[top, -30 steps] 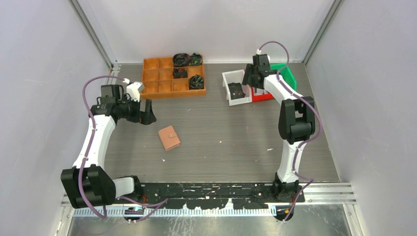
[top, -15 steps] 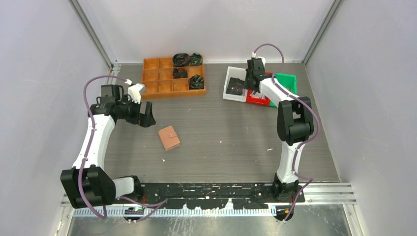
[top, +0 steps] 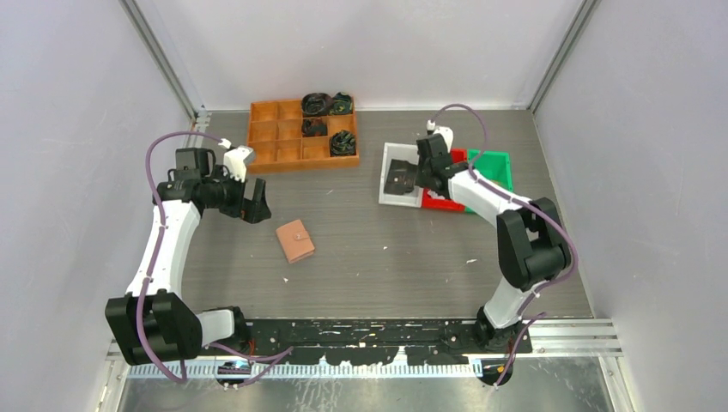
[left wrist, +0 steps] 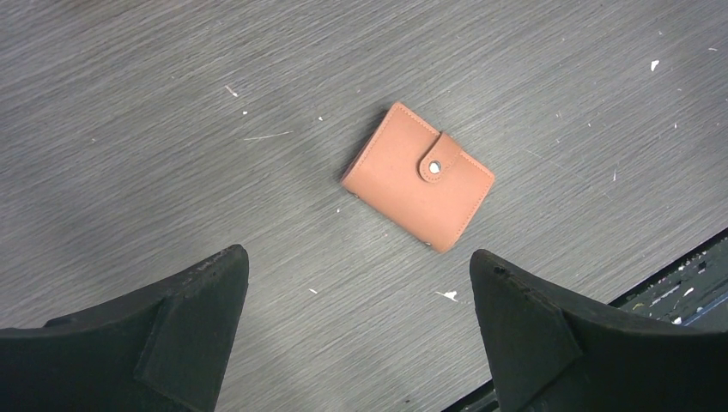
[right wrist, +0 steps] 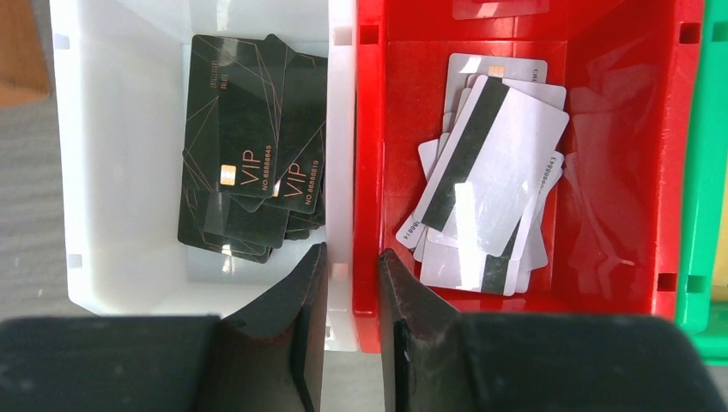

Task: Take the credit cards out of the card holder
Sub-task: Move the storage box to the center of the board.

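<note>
Toward our arm bases from the orange compartment tray [top: 303,135], well apart from it, the card holder [left wrist: 418,176] lies flat and snapped shut, so we see no cards in it.

We hold the left gripper [left wrist: 356,255] spread wide above the table between tray and holder, touching nothing. Right of the tray, the right gripper [right wrist: 352,251] stands narrow astride the touching walls of the white bin [right wrist: 120,129] and red bin [right wrist: 635,172], apparently pinching them, over black VIP cards [right wrist: 249,184] and white striped cards [right wrist: 494,184]. We judge the holder needs pinning at its spine while the strap tab [left wrist: 442,154] is peeled off its snap, or it may skate. The tabletop [left wrist: 172,103] is grey wood-grain flecked with white crumbs [left wrist: 448,295], and plain pale walls [top: 369,43] close three sides.
</note>
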Controlling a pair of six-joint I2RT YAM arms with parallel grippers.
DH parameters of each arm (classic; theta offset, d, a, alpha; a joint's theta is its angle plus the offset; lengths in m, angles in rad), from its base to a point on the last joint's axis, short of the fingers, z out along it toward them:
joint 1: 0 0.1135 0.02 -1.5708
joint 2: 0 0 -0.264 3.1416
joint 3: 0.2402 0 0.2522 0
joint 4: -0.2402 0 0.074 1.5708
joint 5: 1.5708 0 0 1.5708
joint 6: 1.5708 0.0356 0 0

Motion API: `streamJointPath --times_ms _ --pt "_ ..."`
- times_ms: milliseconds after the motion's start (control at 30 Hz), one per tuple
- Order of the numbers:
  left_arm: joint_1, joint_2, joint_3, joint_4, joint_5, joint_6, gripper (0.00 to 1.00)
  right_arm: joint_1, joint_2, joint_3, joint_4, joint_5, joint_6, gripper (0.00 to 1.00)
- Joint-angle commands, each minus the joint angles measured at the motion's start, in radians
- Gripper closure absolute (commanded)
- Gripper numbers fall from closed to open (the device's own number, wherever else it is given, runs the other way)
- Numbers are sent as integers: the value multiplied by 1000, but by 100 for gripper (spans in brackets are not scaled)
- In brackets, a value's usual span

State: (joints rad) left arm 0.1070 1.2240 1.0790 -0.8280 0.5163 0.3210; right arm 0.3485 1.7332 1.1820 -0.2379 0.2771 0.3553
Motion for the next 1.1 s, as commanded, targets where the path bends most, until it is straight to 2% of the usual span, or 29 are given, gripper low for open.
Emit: streamJointPath --times_ms 0,267,567,1067 --pt "6 -37 33 -9 18 17 0 89 -106 -91 -39 35 68 96" --pt "6 -46 47 -35 27 25 0 246 -209 -185 -52 95 164 98" --pt "6 -58 51 -49 26 27 0 404 -182 -147 -46 234 258 99" --pt "6 -63 50 -57 -4 31 0 420 -33 7 -6 270 185 97"
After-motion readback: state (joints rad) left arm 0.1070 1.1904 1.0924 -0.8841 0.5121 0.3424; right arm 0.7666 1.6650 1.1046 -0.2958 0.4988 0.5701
